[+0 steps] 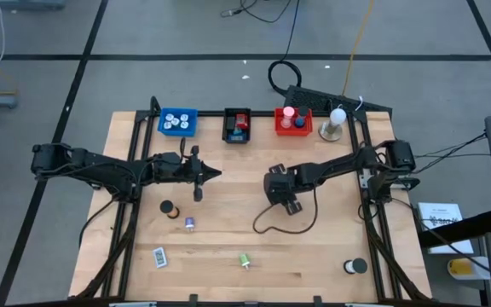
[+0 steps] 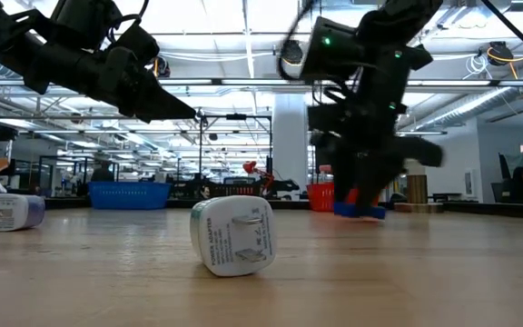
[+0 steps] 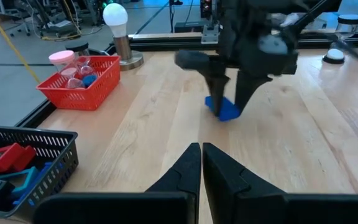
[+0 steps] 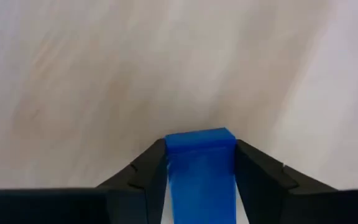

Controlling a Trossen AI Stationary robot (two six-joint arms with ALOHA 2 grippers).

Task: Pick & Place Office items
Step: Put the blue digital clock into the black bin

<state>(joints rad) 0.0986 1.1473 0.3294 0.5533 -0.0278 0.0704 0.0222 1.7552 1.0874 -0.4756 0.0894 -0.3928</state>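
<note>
- blue tray, black tray, red tray along table's far edge
- white ball-topped stand beside red tray
- left gripper and right gripper over mid-table

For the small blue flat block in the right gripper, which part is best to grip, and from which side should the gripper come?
Grip the blue block across its narrow width, coming from above. It is held just over the table, and its two long straight edges fit between the right gripper fingers, which already flank them.

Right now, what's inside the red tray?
The red tray holds a pink-capped cylinder, clear pieces and something blue. Its mesh wall and those items hide the bottom, so anything lower can't be seen.
</note>
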